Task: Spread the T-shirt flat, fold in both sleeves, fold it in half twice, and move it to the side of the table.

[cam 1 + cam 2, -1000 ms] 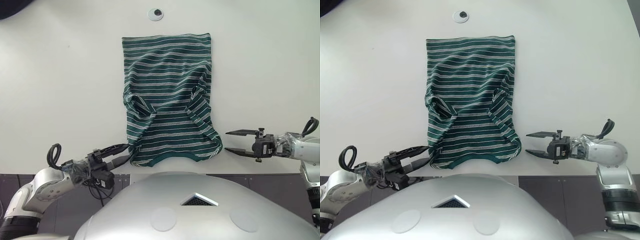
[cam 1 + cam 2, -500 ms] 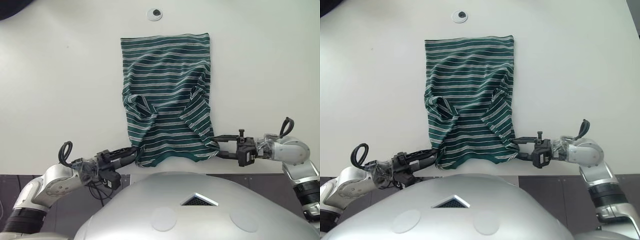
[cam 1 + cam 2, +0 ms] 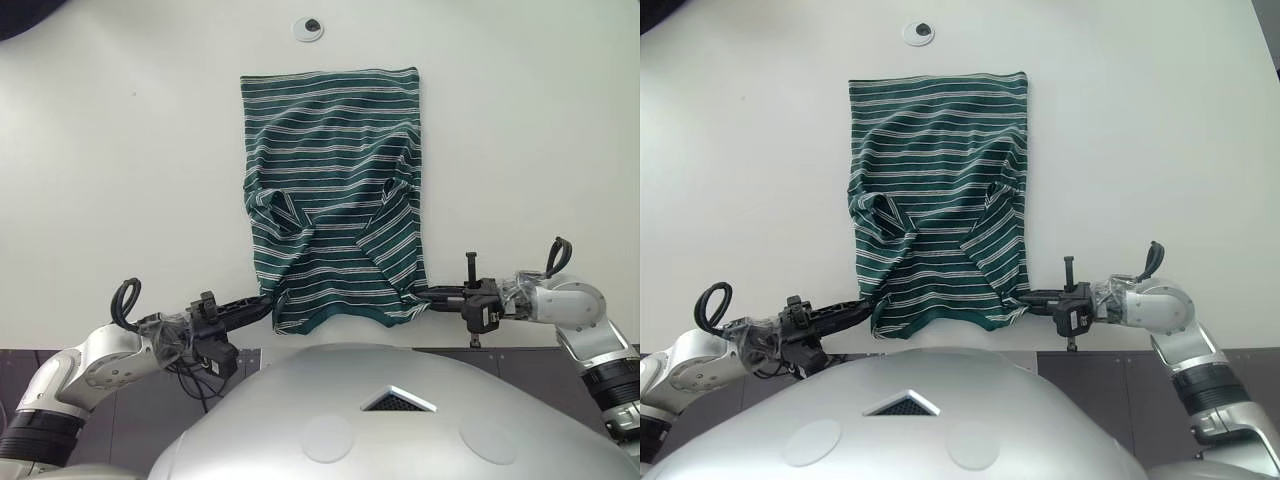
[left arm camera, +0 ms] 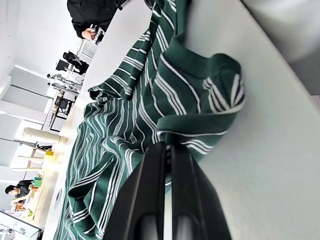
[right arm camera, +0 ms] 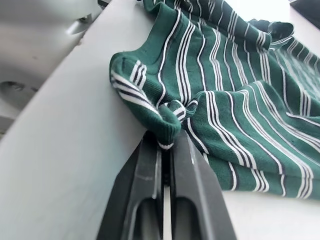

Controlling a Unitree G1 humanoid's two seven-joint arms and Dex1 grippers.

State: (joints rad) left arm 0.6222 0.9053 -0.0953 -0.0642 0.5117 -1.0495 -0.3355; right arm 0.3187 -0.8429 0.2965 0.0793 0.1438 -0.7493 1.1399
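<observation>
A green T-shirt (image 3: 333, 190) with white stripes lies lengthwise on the white table (image 3: 120, 170), both sleeves folded in over its middle. Its near edge sits close to the table's front edge. My left gripper (image 3: 264, 301) is shut on the shirt's near left corner (image 4: 172, 137). At the near right corner (image 5: 167, 125), my right gripper (image 3: 422, 295) is shut on the bunched cloth. In each wrist view the dark fingers (image 5: 150, 165) pinch a fold of striped fabric (image 4: 150, 105) just above the tabletop.
A small round white disc with a dark centre (image 3: 310, 27) lies on the table beyond the shirt's far edge. Bare tabletop stretches to either side of the shirt (image 3: 1160, 150). The table's front edge (image 3: 100, 348) runs just nearer me than both grippers' fingertips.
My right gripper moved left from open beside the shirt and shut on its near right corner. The left gripper slid in and shut on the near left corner. The near edge drew in slightly.
</observation>
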